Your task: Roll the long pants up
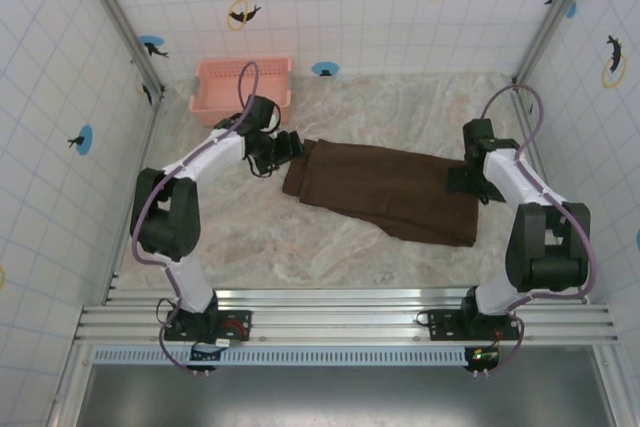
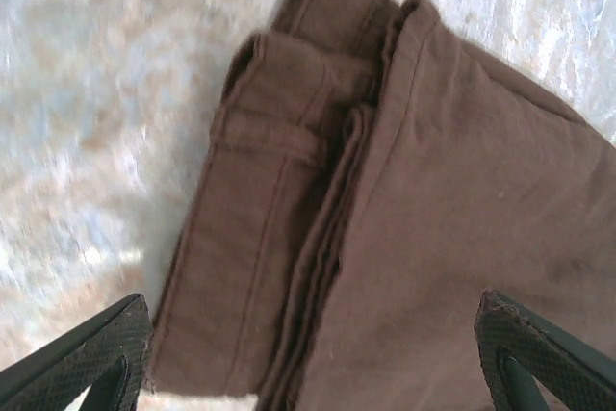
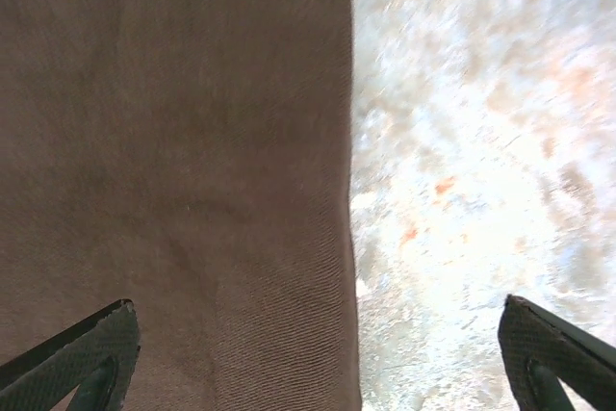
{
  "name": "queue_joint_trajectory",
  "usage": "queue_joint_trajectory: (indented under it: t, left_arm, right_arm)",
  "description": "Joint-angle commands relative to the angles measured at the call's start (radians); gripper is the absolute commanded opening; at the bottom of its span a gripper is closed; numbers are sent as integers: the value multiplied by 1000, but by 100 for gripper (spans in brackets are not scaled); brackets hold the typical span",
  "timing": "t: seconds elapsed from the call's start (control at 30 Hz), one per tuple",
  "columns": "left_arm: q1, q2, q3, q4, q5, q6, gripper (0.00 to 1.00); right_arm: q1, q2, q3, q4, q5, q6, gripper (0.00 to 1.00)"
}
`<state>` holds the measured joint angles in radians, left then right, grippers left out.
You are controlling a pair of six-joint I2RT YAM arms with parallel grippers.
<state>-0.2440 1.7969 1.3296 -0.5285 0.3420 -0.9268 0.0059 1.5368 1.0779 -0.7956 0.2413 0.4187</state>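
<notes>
Lying on the table: the long pants (image 1: 385, 192) are flat near the middle of the marble-patterned table (image 1: 300, 257), between my two arms.
Cloth: plain dark brown and soft. My right wrist view shows a fine woven grain (image 3: 173, 190). My left wrist view shows a stitched waistband, a belt loop and stacked folded layers (image 2: 433, 238).
Table surface: pale, mottled and stone-like; it looks hard and smooth.
Long axis: runs left to right across the table, slanting a little toward me at the right end. The waistband end points left.
Left gripper (image 1: 292, 145): at the waistband end, jaws wide apart (image 2: 310, 303), with black cross-hatched pads either side of the cloth and nothing clamped.
Right gripper (image 1: 462, 179): at the right end, jaws wide apart (image 3: 317, 303). One pad is over cloth and the other over bare table, gripping nothing.
Edges: a straight cloth edge runs up my right wrist view between the pads. The left end is thick with layered folds.
Open room: I see bare table on the near side up to the metal rail (image 1: 340, 312), and more behind the pants.
Obstacles: the pink slatted basket (image 1: 240, 87) sits in the far left corner, apart from the pants. Tiled walls (image 1: 60, 97) stand close beside both arms.
</notes>
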Motion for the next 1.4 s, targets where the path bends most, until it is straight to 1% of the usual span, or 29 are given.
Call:
queue_joint_trajectory:
  t: [0.0, 0.17, 0.3, 0.47, 0.57, 0.67, 0.77, 0.9, 1.0, 1.07, 1.13, 1.17, 1.2, 1.23, 1.27, 1.37]
  left_arm:
    - [-18, -49, -82, 67, -4, -165, 89]
    - [-62, -42, -119, 61, -9, -220, 89]
    - [-105, -10, -121, 85, -19, -268, 89]
    - [-151, 57, -129, 141, -25, -354, 85]
    - [-168, 108, -115, 160, -39, -376, 84]
    - [-172, 194, -63, 175, -63, -363, 84]
    - [-172, 298, 44, 171, -100, -322, 83]
    - [-166, 483, 306, 167, -130, -257, 82]
    - [-154, 689, 605, 148, -116, -225, 80]
    - [-143, 828, 863, 138, -88, -202, 79]
    - [-118, 981, 1183, 95, -63, -192, 80]
    - [-102, 1027, 1299, 91, -57, -199, 81]
    - [-80, 1046, 1366, 116, -52, -210, 83]
    - [-59, 1030, 1360, 153, -52, -218, 84]
    - [-32, 982, 1312, 191, -53, -216, 85]
    - [29, 764, 1038, 288, -33, -183, 88]
  right_arm:
    - [-9, -20, 99, -29, 19, -14, 99]
    - [-12, 45, 197, -51, -5, -33, 99]
    - [-12, 73, 232, -59, -23, -42, 99]
    - [-13, 92, 266, -86, -27, -61, 99]
    - [-17, 90, 282, -101, -30, -72, 99]
    - [-18, 82, 302, -125, -55, -77, 99]
    - [-17, 59, 310, -139, -75, -76, 99]
    - [-12, 15, 311, -166, -75, -83, 99]
    - [-12, -26, 294, -181, -71, -83, 99]
    - [-11, -60, 273, -180, -74, -82, 99]
    - [-8, -105, 251, -182, -66, -76, 99]
    - [-8, -128, 237, -182, -61, -74, 99]
    - [-10, -154, 221, -182, -53, -69, 99]
    - [-14, -177, 205, -183, -49, -64, 99]
    - [-16, -200, 190, -183, -51, -61, 99]
    - [-25, -256, 159, -195, -53, -63, 99]
